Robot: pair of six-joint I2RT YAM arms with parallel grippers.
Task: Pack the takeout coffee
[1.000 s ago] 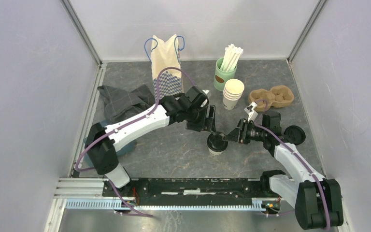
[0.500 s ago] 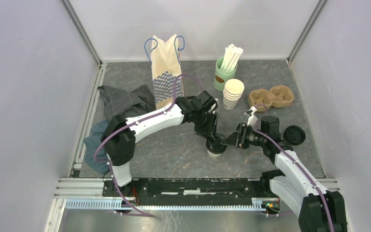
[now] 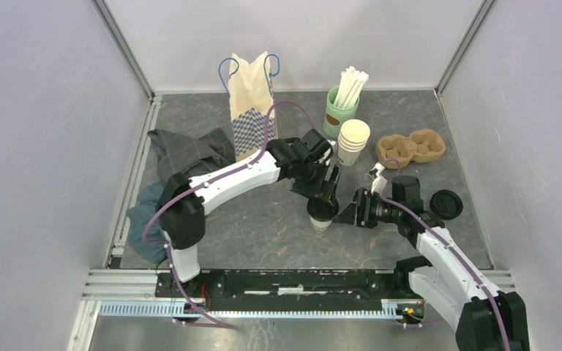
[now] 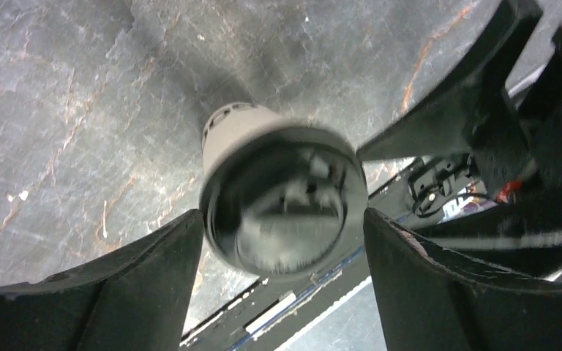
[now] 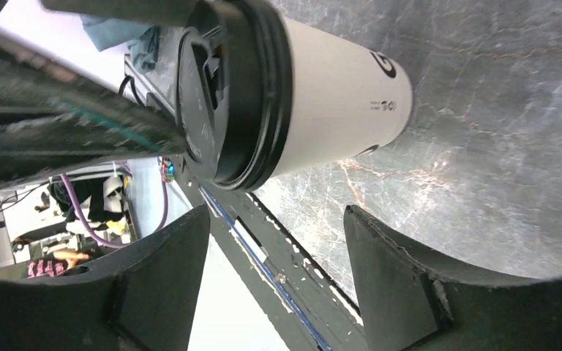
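Lidded cup (image 3: 323,213) stands upright at the centre of the counter (image 3: 263,234), long axis vertical. Right fingers (image 5: 154,285) are apart, level with the cup and just to its right. The cup sits beyond the tips, not between them. Left fingers (image 4: 146,285) are straight above it, spread, flanking the lid rim — can't tell if they're gripping. Left arm looks nearer for the lift. Further back: pulp carrier (image 3: 411,146) rear-right, paper bag (image 3: 252,102) rear-left.
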